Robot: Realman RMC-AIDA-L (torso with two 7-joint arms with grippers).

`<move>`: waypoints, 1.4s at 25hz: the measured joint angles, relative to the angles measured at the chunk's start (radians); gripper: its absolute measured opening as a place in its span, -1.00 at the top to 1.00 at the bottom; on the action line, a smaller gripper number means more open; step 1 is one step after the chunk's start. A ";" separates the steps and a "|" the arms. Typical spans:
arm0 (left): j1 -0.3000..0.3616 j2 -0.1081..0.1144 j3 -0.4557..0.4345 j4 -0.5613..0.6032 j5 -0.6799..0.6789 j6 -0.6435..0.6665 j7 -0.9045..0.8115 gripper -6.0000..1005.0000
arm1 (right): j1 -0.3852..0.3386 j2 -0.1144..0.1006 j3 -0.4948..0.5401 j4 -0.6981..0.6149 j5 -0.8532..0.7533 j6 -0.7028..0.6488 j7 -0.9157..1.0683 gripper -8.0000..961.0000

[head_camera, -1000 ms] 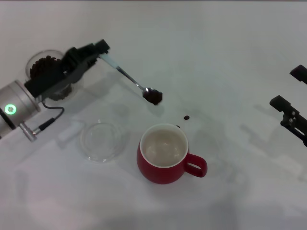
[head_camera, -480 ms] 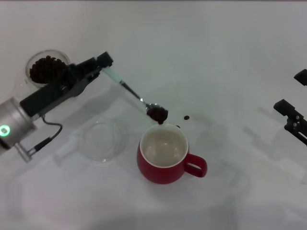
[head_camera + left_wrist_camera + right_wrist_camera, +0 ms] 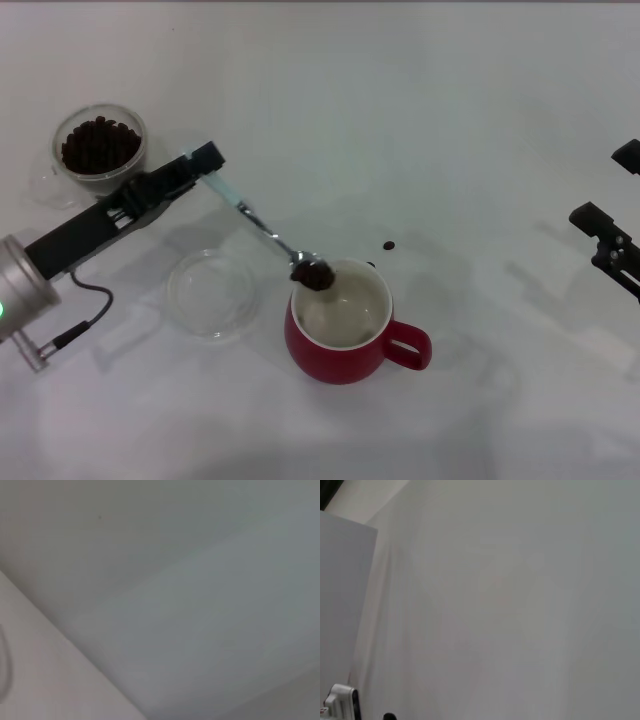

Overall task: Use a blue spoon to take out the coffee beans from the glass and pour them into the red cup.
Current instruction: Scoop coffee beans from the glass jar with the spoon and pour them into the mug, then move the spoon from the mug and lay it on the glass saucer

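While clamped on the blue spoon (image 3: 255,228), the left pincer (image 3: 200,162) stands well left of the red cup (image 3: 345,320).
Its loaded bowl hangs over the cup's rim; the right pincer (image 3: 610,235) idles far right, apart.

Bright, even overhead light casts soft, faint shadows across the head view (both wrist views show mostly plain, pale surfaces).

left end effector (image 3: 200,165) clamped, right end effector (image 3: 612,240) parked
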State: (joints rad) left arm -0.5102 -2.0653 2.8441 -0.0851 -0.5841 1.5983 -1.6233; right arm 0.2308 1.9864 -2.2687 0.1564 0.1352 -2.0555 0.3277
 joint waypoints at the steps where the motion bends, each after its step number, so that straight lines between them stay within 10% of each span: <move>1: 0.000 -0.001 0.000 -0.012 0.000 0.000 0.019 0.74 | 0.000 0.000 0.000 0.000 0.000 0.000 0.000 -0.39; 23: -0.193 0.009 -0.002 -0.017 0.142 0.085 0.343 0.74 | 0.001 -0.002 0.009 0.000 0.006 0.025 0.004 -0.39; 35: 0.006 0.040 -0.007 -0.155 -0.126 0.224 0.199 0.74 | 0.016 0.001 0.009 0.000 0.042 0.036 0.022 -0.39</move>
State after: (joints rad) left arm -0.5046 -2.0250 2.8369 -0.2398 -0.7097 1.8222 -1.4242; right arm 0.2469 1.9876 -2.2594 0.1566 0.1772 -2.0197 0.3496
